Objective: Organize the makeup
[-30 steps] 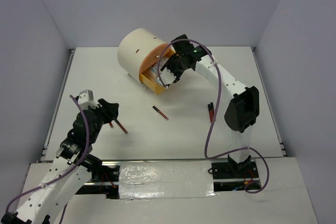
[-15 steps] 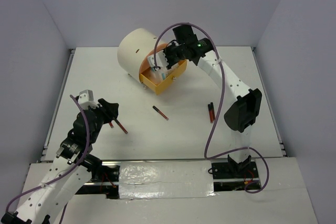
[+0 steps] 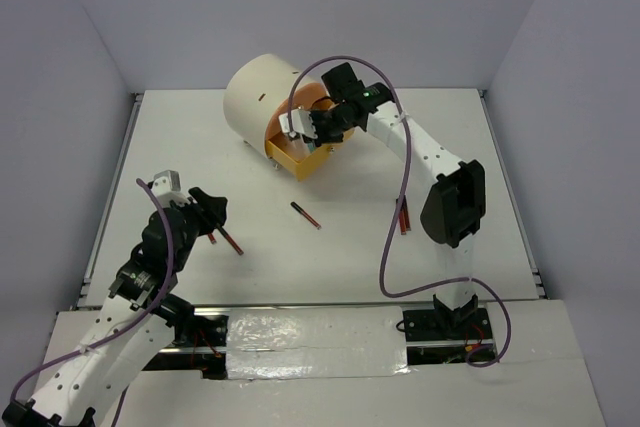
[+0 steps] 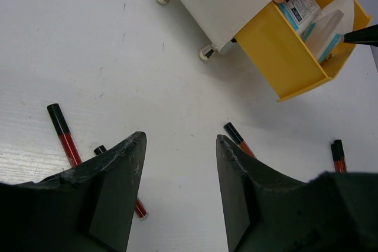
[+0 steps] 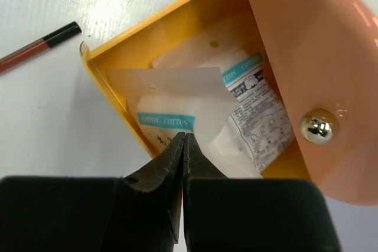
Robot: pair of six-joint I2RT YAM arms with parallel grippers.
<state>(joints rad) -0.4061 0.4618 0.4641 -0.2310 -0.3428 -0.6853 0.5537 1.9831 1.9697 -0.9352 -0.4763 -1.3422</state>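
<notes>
Now that right gripper (image 5: 183, 137) has been clenched over drawer (image 5: 177, 25), cotton packet (image 5: 171, 119) below tips is judged stowed; left gripper (image 4: 180, 137) spread, empty, pencils (image 4: 64, 134) beneath it unsorted.

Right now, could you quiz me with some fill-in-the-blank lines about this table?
The right gripper is closed above a packet labelled ____.
The drawer under it is ____ in colour.
The left gripper hangs ____ over pencils on the table.
Missing words: cotton; yellow; open.
</notes>
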